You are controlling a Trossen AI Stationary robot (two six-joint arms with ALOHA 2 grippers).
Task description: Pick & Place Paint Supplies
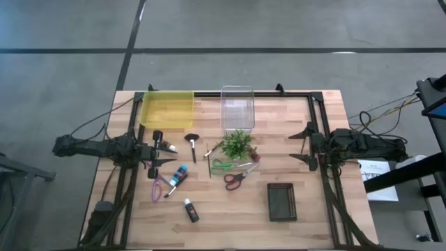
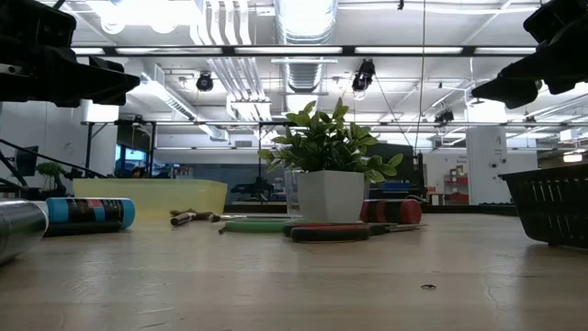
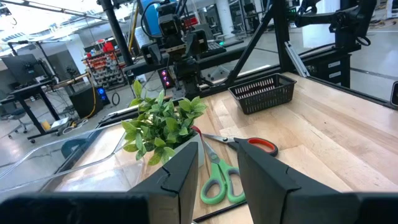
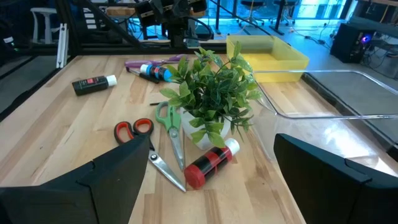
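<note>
The paint supplies lie loose on the wooden table. A blue tube point(image 1: 180, 174) and purple scissors point(image 1: 159, 188) sit left of centre, and a black tube with a white cap point(image 1: 191, 210) lies nearer the near edge. A fan brush point(image 1: 192, 143) and a thin brush point(image 1: 209, 162) lie beside the potted green plant point(image 1: 237, 144). Green scissors point(image 1: 224, 166), red scissors point(image 1: 237, 178) and a red-and-black tube point(image 4: 210, 163) lie by the pot. My left gripper point(image 1: 169, 154) hovers open above the table, left of the fan brush. My right gripper point(image 1: 304, 147) hovers open, right of the plant.
A yellow bin point(image 1: 167, 108) and a clear bin point(image 1: 237, 108) stand at the far edge. A black mesh basket point(image 1: 281, 201) sits toward the near right. Bare wood lies between the plant and my right gripper and along the near edge.
</note>
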